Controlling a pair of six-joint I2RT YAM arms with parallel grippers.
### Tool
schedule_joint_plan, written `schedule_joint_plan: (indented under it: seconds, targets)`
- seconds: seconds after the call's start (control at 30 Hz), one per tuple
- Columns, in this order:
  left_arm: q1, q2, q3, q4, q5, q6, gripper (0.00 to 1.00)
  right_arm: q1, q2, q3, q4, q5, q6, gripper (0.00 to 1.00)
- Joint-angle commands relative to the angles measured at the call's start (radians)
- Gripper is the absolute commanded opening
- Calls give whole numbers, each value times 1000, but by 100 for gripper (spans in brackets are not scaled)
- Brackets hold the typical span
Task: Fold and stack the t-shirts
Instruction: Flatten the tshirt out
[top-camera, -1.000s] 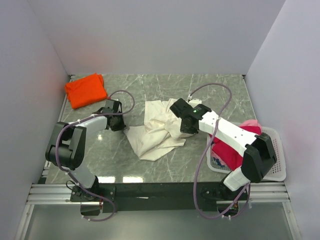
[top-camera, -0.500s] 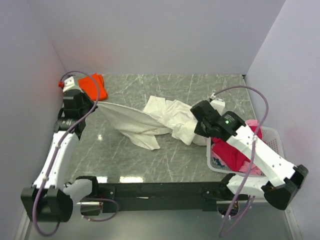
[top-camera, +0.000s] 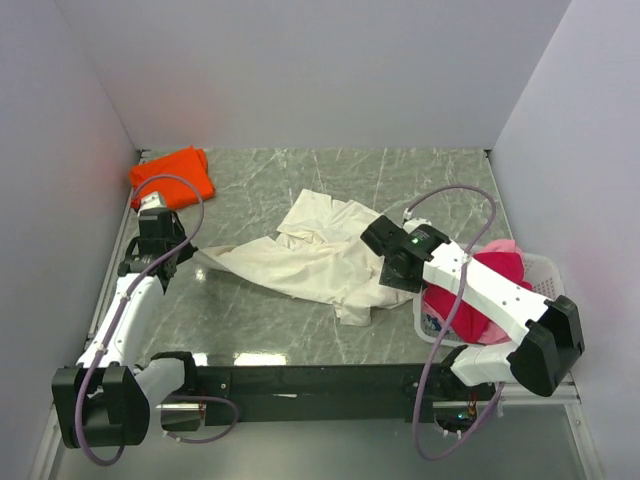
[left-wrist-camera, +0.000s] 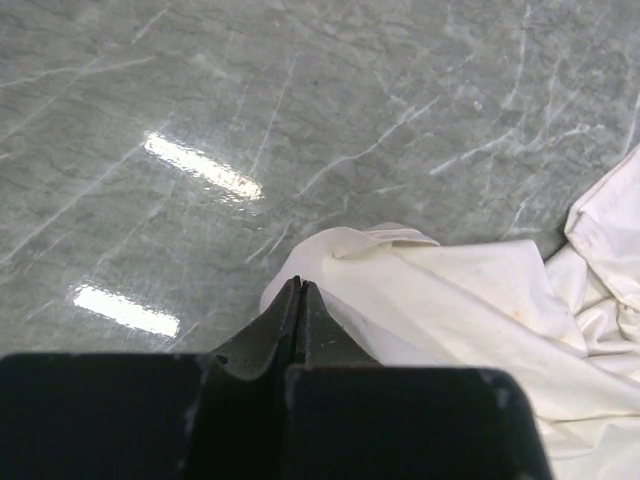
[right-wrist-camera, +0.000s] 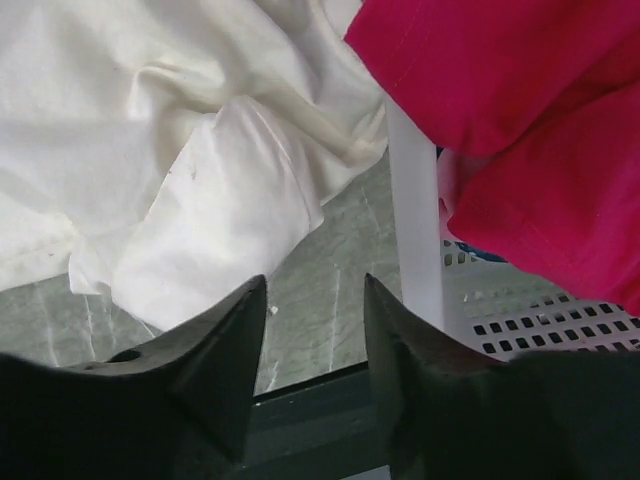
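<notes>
From where I stood, the cream t-shirt (top-camera: 310, 265) lay spread and wrinkled in the middle of the grey marble table (top-camera: 400, 180). One long corner of it was drawn out toward the left side. The left gripper (top-camera: 180, 257) was raised above the table at that corner. In its wrist view, the left gripper (left-wrist-camera: 300, 292) had both fingers pressed tightly together with no gap. The edge of the cream t-shirt (left-wrist-camera: 450, 300) ran under them on both sides, so they appeared to pinch a fold of the cloth.

The right gripper (top-camera: 392, 272) hung at the right end of the same shirt, just beside the white basket (top-camera: 548, 300). In its own view, the right gripper (right-wrist-camera: 313, 290) had its jaws apart and nothing was between them. Below them was a bare strip of marble. A bunched part of the cream t-shirt (right-wrist-camera: 200, 200) lay to one side of this strip, and the basket wall (right-wrist-camera: 412, 230) stood at the other side.

The crimson-red t-shirt (top-camera: 470, 300) was heaped inside the basket and hung over its rim, and the crimson-red t-shirt (right-wrist-camera: 500, 100) filled the upper corner of the wrist view. A pale pink t-shirt (top-camera: 500, 246) showed behind it. The orange t-shirt (top-camera: 172, 177) lay folded in the far left corner of the table, well apart from the other shirts.
</notes>
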Motion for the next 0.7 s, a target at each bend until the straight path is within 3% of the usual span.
schedule_joint_plan:
  seconds: [0.0, 0.3, 0.47, 0.67]
  targets:
    - [5, -34, -17, 48, 63, 36, 1, 44, -15, 70, -17, 43, -4, 53]
    - [2, 3, -22, 79, 125, 46, 1, 267, 24, 46, 266, -144, -82, 52]
    - [3, 23, -27, 93, 145, 42, 1, 370, 199, 133, 223, -141, -119, 48]
    - [0, 27, -25, 96, 159, 43, 1, 379, 316, 49, 288, -181, -122, 44]
